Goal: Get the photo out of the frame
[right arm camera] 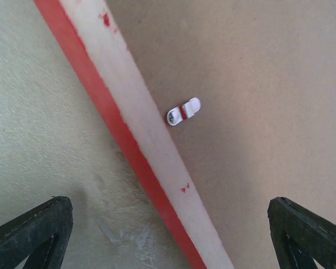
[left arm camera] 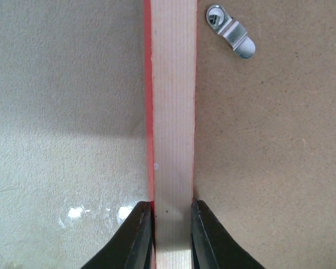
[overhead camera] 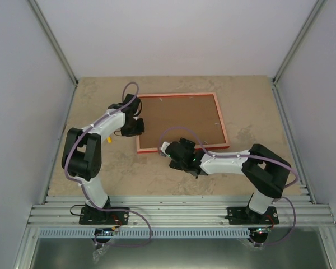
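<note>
Left hand (left arm camera: 171, 206): shut tight on the frame (left arm camera: 173, 112). It pinches the left rail, one finger outside and one on the inner side.
Frame: it lies flat and face down on the bench (overhead camera: 134, 175), back side up. From above, its long sides run left to right.
Board (overhead camera: 182, 120): brown, it fills the frame and hides what is under it.
Photo: I can't see it. I think it sits under the board, so it is below both hands.
Side clip (left arm camera: 231, 38): small and shiny, on the board just beside the left rail, farther along from my left hand.
Near clip (right arm camera: 183, 111): white, on the board just past the near rail.
Right hand (right arm camera: 168, 202): fingers wide apart, holding nothing, over the near rail.
Which hand goes: the right one is free and nearest. The near clip lies just across the rail from it, on the board side. I think that clip is already turned away from the rail.
</note>
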Tool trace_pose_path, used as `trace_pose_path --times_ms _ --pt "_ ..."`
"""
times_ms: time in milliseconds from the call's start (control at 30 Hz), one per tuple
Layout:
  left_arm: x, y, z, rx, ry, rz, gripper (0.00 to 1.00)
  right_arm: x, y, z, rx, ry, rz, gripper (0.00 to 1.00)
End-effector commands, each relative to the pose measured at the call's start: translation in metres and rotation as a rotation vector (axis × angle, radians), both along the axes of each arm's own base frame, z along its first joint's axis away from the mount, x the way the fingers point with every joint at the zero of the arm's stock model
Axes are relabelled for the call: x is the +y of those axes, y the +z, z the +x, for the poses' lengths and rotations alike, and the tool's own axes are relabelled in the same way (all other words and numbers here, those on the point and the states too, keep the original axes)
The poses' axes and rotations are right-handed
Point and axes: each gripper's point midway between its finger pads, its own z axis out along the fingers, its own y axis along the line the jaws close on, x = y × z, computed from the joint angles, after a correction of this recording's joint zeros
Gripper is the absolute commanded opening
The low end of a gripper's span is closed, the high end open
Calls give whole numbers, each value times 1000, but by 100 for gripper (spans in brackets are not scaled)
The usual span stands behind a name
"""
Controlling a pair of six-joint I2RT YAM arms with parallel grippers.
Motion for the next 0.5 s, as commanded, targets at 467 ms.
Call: trace_pose_path --times_ms 467 --pt "-18 44 2 -86 -19 -134 7 0 -1 42 -450 -37 -135 86"
